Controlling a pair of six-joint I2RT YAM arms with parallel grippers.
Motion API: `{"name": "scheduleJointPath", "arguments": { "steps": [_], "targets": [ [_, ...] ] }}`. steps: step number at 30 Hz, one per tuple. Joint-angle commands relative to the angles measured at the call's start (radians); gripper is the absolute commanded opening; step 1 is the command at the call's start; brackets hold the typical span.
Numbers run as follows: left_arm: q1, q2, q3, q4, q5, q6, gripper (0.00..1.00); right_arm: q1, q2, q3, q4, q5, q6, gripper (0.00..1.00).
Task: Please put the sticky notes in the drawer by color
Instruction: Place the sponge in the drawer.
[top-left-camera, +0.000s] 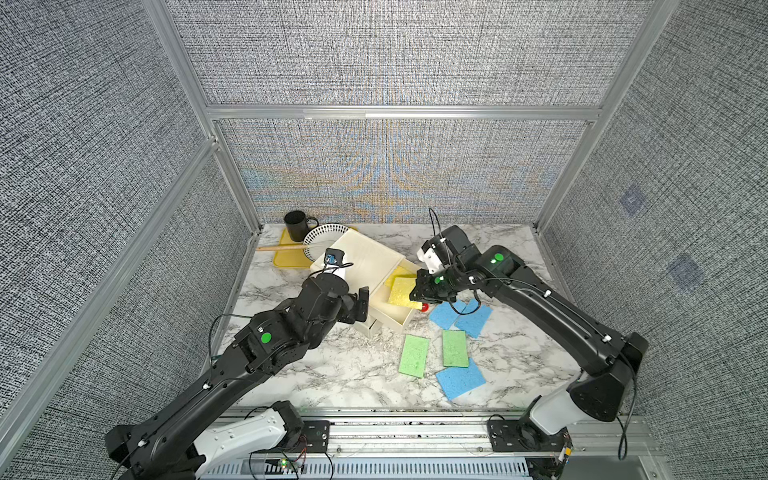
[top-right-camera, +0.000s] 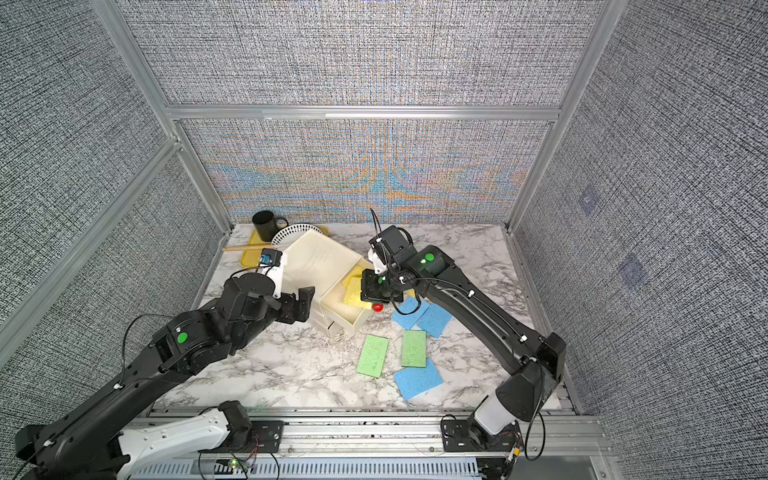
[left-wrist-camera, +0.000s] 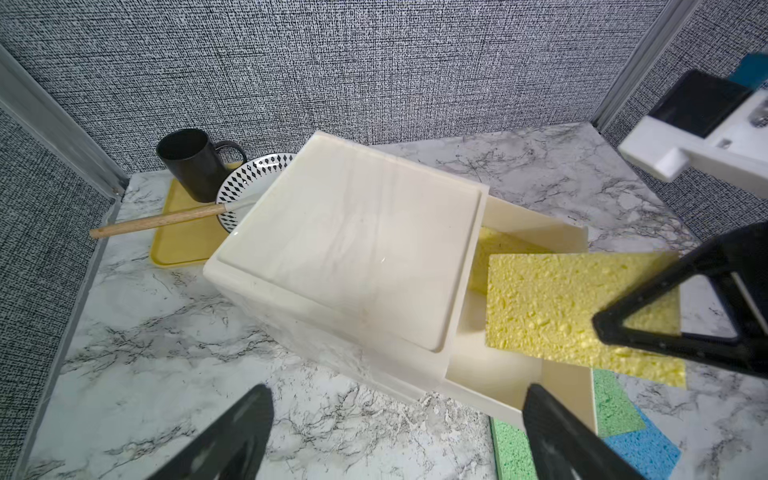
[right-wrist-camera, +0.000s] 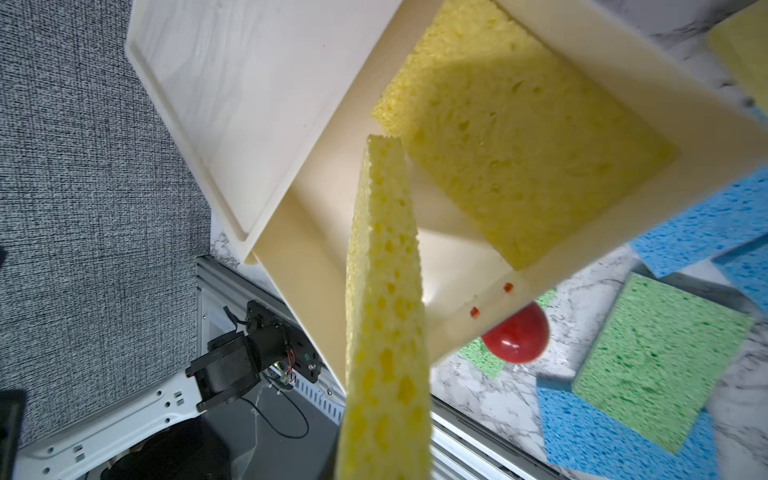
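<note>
Over the open top drawer (top-left-camera: 406, 321) of the cabinet (top-left-camera: 365, 257), both top views show the right gripper (top-left-camera: 417, 293) pinching a yellow pad (top-left-camera: 401, 293) and the left gripper (top-left-camera: 360, 305) spread wide beside the cabinet; the left wrist view shows that pad above the drawer, the right wrist view a second yellow pad (right-wrist-camera: 519, 145) inside.

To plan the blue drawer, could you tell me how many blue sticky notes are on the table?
3. Two blue sticky notes overlap beside the open drawer; the third lies nearer the front, partly under a green sticky note. The right arm might hide more.
</note>
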Motion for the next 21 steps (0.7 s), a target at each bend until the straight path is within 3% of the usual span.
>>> {"name": "scheduleJointPath", "arguments": {
  "steps": [1,12,17,21],
  "targets": [
    [0.003,0.001,0.011,-0.013,0.008,-0.005,0.96,0.004,-0.008,-0.007,0.100,-0.079,0.018,0.00],
    [0.005,0.015,0.020,-0.005,0.019,0.000,0.96,0.032,0.058,-0.047,0.177,-0.097,0.075,0.02],
    [0.008,0.022,0.024,-0.003,0.025,0.008,0.96,0.056,0.118,0.039,0.046,-0.010,0.032,0.33],
    [0.010,0.040,0.024,0.004,0.040,0.008,0.96,0.085,0.176,0.186,-0.123,0.112,-0.045,0.52]
  ]
}}
